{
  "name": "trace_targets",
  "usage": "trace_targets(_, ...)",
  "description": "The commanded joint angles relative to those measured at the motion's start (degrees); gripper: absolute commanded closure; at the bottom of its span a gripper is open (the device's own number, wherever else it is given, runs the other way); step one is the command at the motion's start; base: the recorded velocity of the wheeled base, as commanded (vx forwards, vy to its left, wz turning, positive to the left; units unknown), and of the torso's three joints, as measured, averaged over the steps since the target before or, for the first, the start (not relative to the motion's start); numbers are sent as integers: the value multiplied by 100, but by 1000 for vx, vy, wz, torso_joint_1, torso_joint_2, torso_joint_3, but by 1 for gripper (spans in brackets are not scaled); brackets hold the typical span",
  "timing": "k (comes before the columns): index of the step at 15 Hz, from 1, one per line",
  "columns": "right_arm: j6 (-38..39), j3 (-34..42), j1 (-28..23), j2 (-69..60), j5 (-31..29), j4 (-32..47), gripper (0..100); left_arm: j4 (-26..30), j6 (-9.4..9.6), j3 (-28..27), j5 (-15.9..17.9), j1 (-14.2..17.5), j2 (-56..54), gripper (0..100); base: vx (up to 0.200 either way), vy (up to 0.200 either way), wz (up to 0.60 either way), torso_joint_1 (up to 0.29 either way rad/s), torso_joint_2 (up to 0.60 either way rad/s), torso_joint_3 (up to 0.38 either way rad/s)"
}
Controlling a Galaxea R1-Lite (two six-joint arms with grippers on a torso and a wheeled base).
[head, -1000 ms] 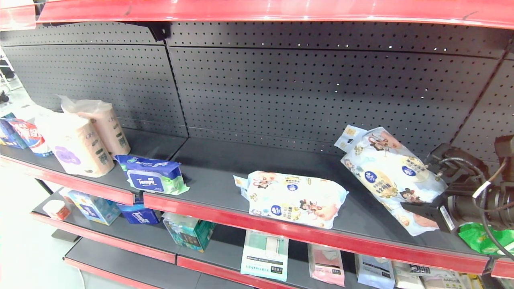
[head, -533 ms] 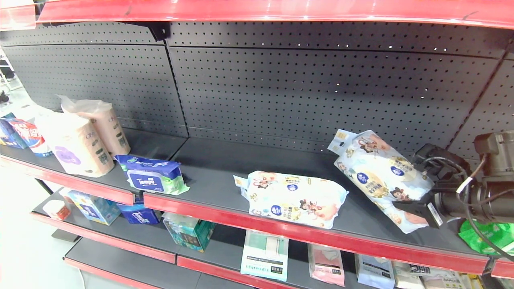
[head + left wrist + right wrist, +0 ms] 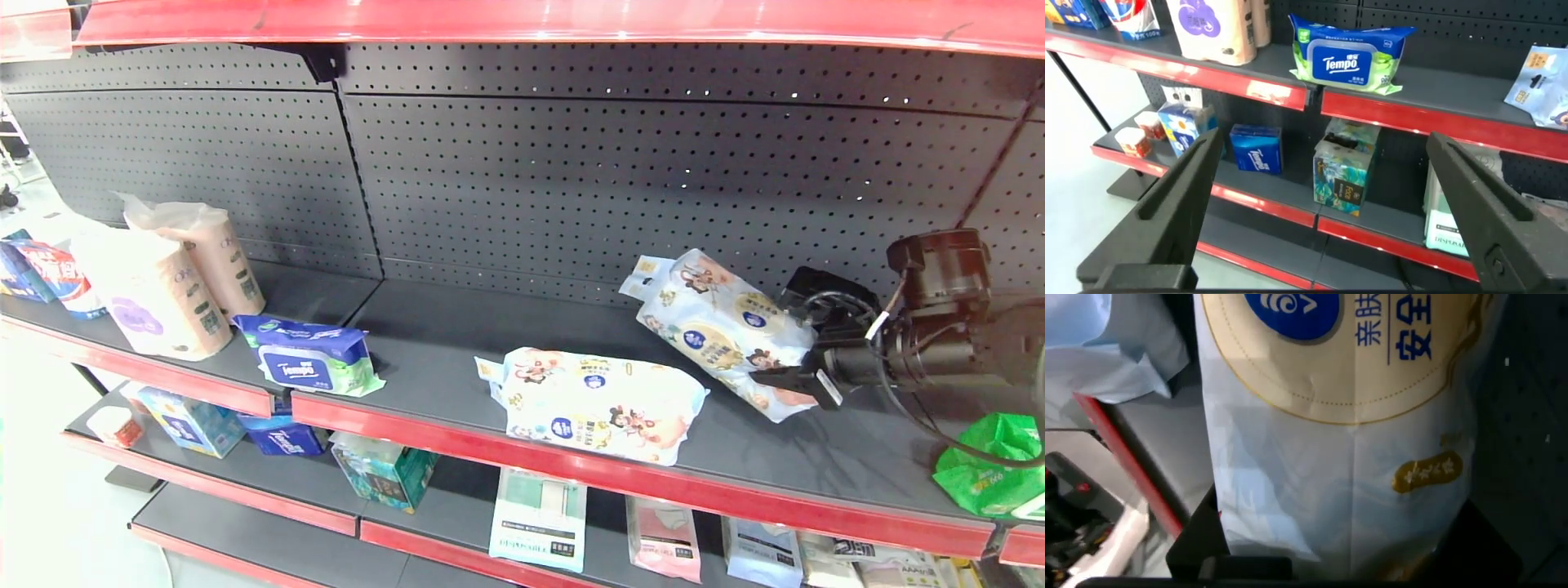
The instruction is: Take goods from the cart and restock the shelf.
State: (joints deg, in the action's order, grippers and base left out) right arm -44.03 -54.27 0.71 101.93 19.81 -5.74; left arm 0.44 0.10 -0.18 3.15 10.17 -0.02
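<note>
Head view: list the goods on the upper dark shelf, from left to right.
red-and-blue pack → white tissue-roll pack → blue wet-wipes pack → flat cartoon-print pack → tilted cartoon-print pack → green bag

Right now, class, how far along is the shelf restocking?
Done: one cartoon-print pack lies flat on the shelf. In hand: the right gripper grips a matching second pack, tilted over the shelf. Left: setting it down and releasing; the left gripper is open and empty.
</note>
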Motion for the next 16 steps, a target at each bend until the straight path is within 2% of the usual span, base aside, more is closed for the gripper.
trace_targets(1,-299,-479,-18,600,84,20,100,0,-1,1,2,3,2,0,0,0,0,0,0,0)
trace_targets(6,-1125,-866,35,1154,304,29,100,0,-1,1,2,3,2,0,0,0,0,0,0,0)
trace_targets(10,-1160,-1375,254,1418,313,29,100,0,-1,1,2,3,2,0,0,0,0,0,0,0)
trace_targets(16,-1292,-1323,307,1479,243,3,100,0,-1,1,2,3,2,0,0,0,0,0,0,0)
